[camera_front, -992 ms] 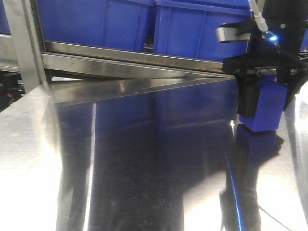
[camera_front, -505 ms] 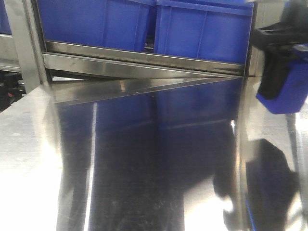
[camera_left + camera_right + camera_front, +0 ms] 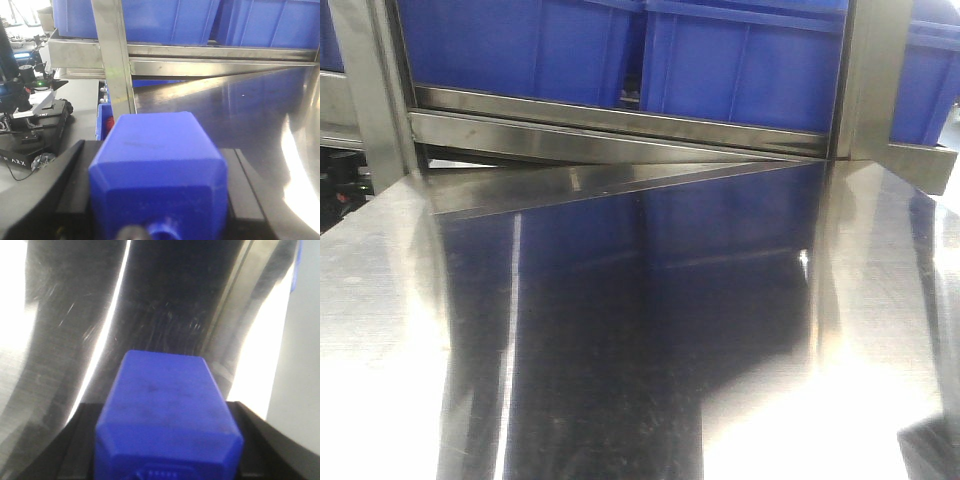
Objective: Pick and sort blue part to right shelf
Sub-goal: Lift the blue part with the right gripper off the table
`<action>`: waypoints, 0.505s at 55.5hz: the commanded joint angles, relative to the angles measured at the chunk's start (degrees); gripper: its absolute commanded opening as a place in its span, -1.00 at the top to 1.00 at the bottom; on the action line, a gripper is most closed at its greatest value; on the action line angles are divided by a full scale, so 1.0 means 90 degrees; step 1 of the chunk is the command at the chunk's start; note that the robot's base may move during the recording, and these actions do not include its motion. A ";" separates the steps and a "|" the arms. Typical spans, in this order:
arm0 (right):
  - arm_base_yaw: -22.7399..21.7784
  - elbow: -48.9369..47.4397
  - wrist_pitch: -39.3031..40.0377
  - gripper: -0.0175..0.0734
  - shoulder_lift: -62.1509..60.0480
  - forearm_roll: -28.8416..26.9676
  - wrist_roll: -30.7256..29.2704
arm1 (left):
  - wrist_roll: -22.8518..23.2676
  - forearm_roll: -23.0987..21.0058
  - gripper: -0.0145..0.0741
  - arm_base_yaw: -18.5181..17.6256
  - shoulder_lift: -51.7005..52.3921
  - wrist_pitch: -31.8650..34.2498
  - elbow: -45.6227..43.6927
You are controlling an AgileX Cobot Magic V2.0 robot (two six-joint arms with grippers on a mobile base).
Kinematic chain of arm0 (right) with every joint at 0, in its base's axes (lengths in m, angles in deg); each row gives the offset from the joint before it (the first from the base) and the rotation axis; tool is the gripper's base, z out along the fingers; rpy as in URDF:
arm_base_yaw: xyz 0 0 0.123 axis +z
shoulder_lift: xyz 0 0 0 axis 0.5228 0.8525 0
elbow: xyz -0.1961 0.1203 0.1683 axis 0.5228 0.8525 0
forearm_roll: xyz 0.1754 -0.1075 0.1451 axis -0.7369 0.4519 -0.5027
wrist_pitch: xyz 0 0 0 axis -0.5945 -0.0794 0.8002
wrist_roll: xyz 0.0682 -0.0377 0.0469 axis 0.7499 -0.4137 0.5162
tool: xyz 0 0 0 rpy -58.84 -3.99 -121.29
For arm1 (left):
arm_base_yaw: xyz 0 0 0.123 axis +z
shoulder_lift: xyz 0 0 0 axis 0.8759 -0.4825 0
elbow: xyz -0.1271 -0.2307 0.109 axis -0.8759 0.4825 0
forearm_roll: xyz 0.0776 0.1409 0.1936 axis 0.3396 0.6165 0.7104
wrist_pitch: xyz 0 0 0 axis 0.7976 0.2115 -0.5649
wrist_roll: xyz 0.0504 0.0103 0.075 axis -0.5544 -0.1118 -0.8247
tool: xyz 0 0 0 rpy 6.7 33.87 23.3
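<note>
Item: blue part (image 3: 167, 410), a chamfered matte plastic block, its long axis running out along the right gripper (image 3: 167, 435), whose black fingers are pinching its sides over the scratched steel tabletop (image 3: 165, 305). The left gripper (image 3: 157, 195) is clamping a second blue block (image 3: 157, 160) likewise. The front view is showing neither, only blue bins (image 3: 740, 60) behind the tabletop.

Blue part (image 3: 167, 405) held between right gripper's (image 3: 169, 442) black jaws, scratched steel tabletop (image 3: 165, 300) beyond
</note>
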 commanded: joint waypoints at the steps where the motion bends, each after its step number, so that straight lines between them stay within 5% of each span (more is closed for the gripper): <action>1: -0.0016 0.0210 0.0546 0.23 -0.0834 0.0110 -0.0002 | 0.0066 0.0131 -0.09 -0.0041 0.0090 0.0590 -0.0147; 28: -0.0016 0.0691 0.0718 0.23 -0.4341 0.0159 -0.0002 | 0.0066 0.0131 -0.09 -0.0041 0.0090 0.0590 -0.0147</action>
